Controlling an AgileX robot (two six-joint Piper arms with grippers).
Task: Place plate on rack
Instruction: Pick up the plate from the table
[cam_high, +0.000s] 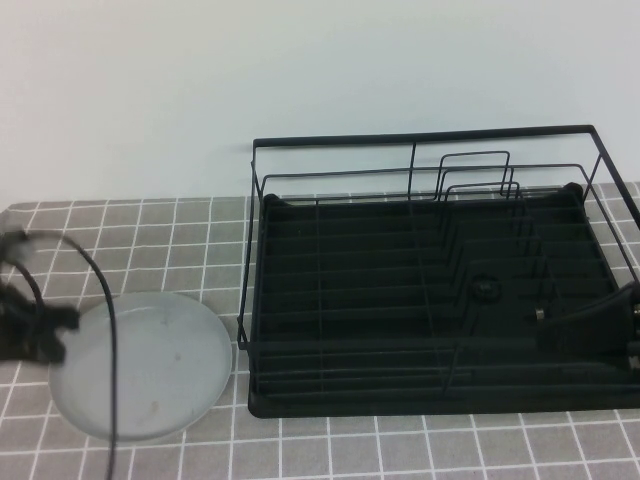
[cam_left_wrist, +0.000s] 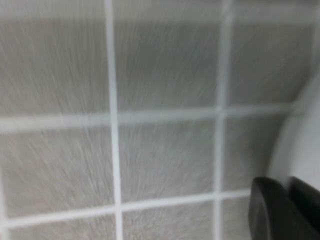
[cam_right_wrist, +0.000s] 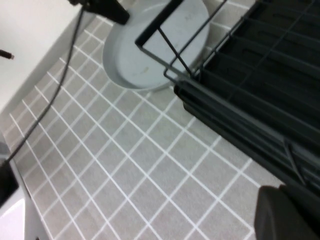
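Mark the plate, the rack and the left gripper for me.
plate (cam_high: 160, 375): high view, bare middle of its face.
rack (cam_high: 420, 136): high view, top back rail.
left gripper (cam_high: 45, 335): high view, at the plate's left rim.
right gripper (cam_high: 600, 320): high view, over the rack's right side.

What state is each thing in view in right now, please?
plate: flat on the tiled table, left of the rack, not yet racked.
rack: upright, holding no dishes.
left gripper: at the plate's left rim.
right gripper: over the rack's right edge.
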